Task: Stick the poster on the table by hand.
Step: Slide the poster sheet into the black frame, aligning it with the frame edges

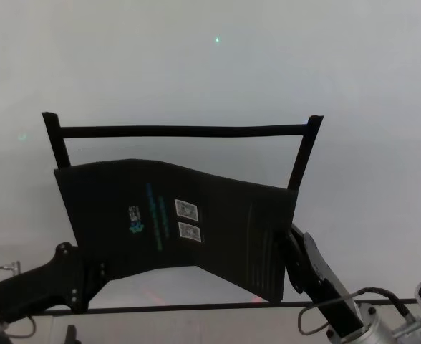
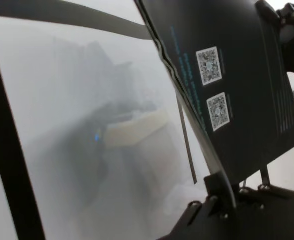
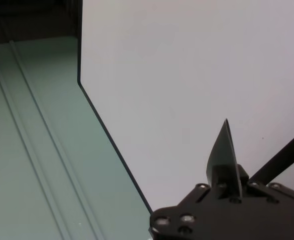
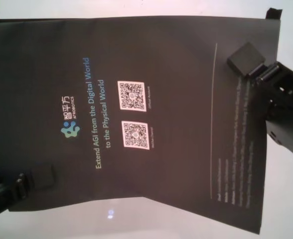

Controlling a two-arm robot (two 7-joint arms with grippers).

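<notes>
The black poster (image 1: pixel 175 215) hangs above the white table (image 1: pixel 196 57), held at two opposite edges and sagging unevenly between them. Its QR codes, logo and text face up in the chest view (image 4: pixel 136 114). My left gripper (image 1: pixel 99 272) is shut on the poster's near left edge; the left wrist view shows the sheet (image 2: pixel 237 75) clamped in its jaws. My right gripper (image 1: pixel 286 251) is shut on the right edge, and its pad shows on the sheet in the chest view (image 4: pixel 246 59). In the right wrist view the poster (image 3: pixel 226 150) appears edge-on.
Black tape strips (image 1: pixel 182 131) form a frame outline on the table behind and beside the poster. A thin black line (image 1: pixel 218 307) runs across near the front. The right wrist view shows the table's edge (image 3: pixel 112 140) with green floor (image 3: pixel 27 150) below.
</notes>
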